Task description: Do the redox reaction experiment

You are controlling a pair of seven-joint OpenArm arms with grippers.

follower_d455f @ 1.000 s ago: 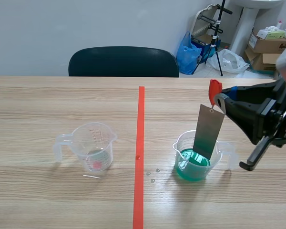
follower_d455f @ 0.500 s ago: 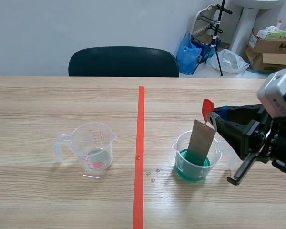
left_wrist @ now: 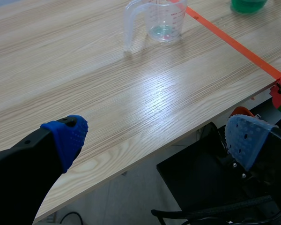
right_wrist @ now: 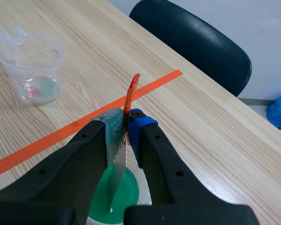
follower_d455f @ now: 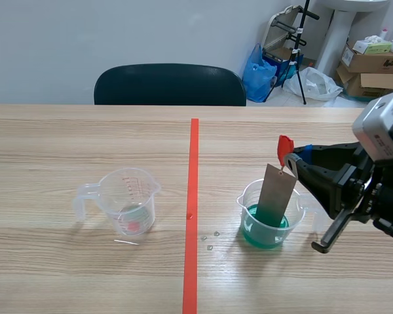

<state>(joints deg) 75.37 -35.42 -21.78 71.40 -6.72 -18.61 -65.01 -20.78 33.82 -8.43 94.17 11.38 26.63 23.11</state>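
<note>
Metal strip [follower_d455f: 278, 191] dips into the green liquid [follower_d455f: 262, 230] in the beaker [follower_d455f: 243, 208], its top hanging from the red tag pinched tight in my right gripper [follower_d455f: 295, 161]. Any sideways drag could lever the beaker over and spill it. Whether the strip touches bottom, I can't tell.

Bright even light leaves faint shadows and glare on the table [left_wrist: 161, 96]
</note>
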